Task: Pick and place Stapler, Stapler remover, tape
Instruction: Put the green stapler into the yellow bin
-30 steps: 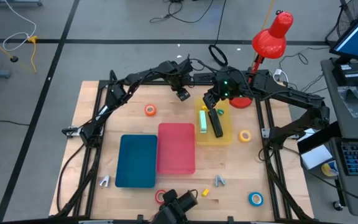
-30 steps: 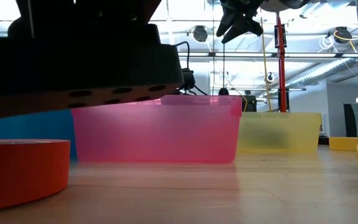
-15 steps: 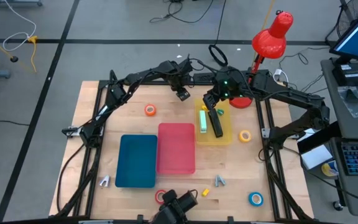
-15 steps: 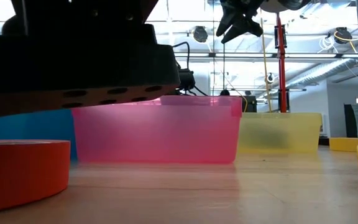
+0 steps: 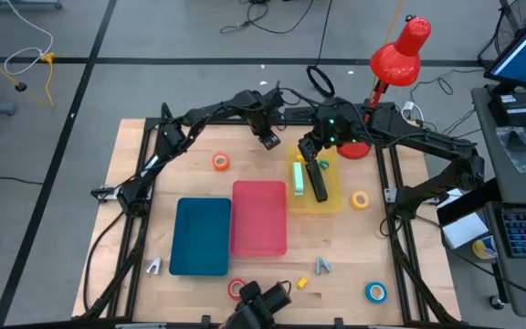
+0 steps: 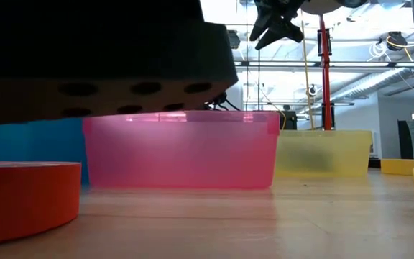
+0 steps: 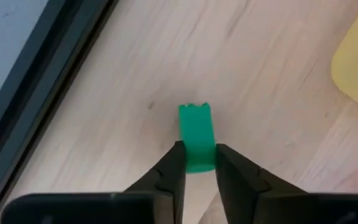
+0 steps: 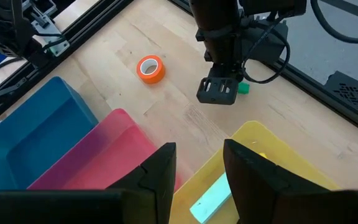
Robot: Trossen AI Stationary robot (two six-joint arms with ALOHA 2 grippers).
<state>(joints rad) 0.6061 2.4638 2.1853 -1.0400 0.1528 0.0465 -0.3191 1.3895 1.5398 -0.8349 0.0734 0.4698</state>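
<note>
I read this as early in the job. On the desk [image 5: 135, 137] sit three bins: the blue bin [image 5: 201, 236] and pink bin [image 5: 259, 217] look empty, while the yellow bin [image 5: 314, 179] already holds a black stapler [image 5: 318, 183] and a pale green one [image 5: 298, 176]. All four tape rolls still lie loose: orange [image 5: 220, 162], yellow [image 5: 361, 199], red [image 5: 236, 289], blue [image 5: 375, 291]. My left end effector [image 7: 196, 163] pinches a small green piece [image 7: 196, 134], probably a staple remover, at the far desk edge. The right end effector [image 8: 197, 167] hangs spread and empty over the yellow bin.
</note>
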